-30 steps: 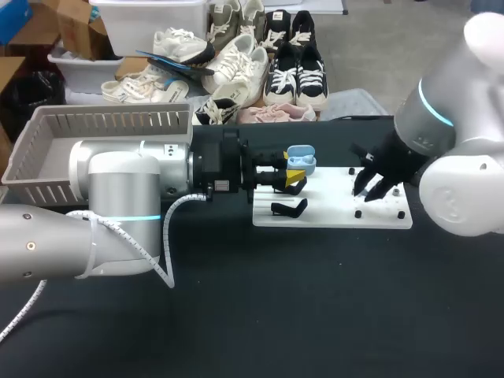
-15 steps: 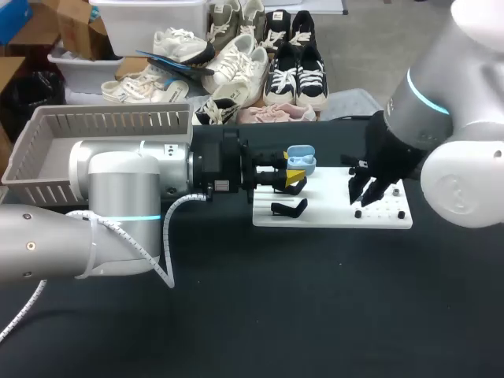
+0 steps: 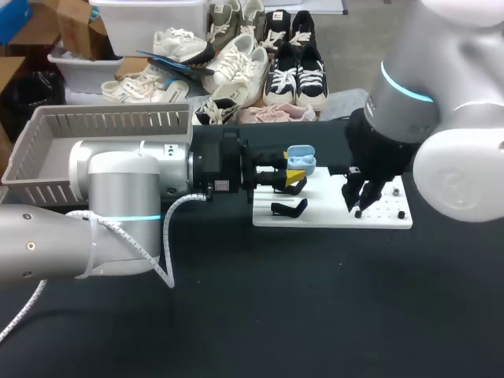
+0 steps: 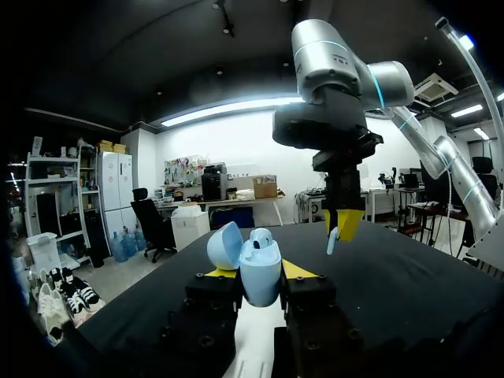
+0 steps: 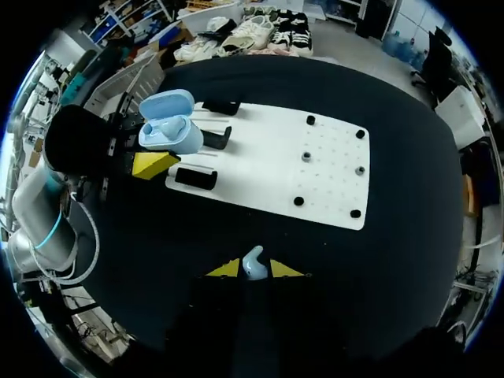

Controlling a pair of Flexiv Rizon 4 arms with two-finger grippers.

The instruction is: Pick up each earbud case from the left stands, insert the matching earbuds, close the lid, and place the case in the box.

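A light blue earbud case (image 4: 253, 260) with its lid up sits between the yellow fingertips of my left gripper (image 4: 258, 274), which is shut on it. In the head view the case (image 3: 301, 160) hangs over the left end of the white board (image 3: 331, 216). One earbud (image 4: 262, 235) appears seated in it. My right gripper (image 5: 253, 270) is shut on a light blue earbud (image 5: 253, 260). It hovers above the board's right half (image 3: 356, 203), to the right of the case. From the left wrist, that gripper (image 4: 344, 224) points down just beyond the case.
Black stands (image 3: 289, 208) sit on the board's left part, and small black pegs (image 3: 400, 214) on its right part. A grey slatted basket (image 3: 102, 142) stands at the far left, behind my left arm.
My right arm has swung left over the board, bringing its gripper and the earbud closer to the case. The left arm and the case have stayed still.
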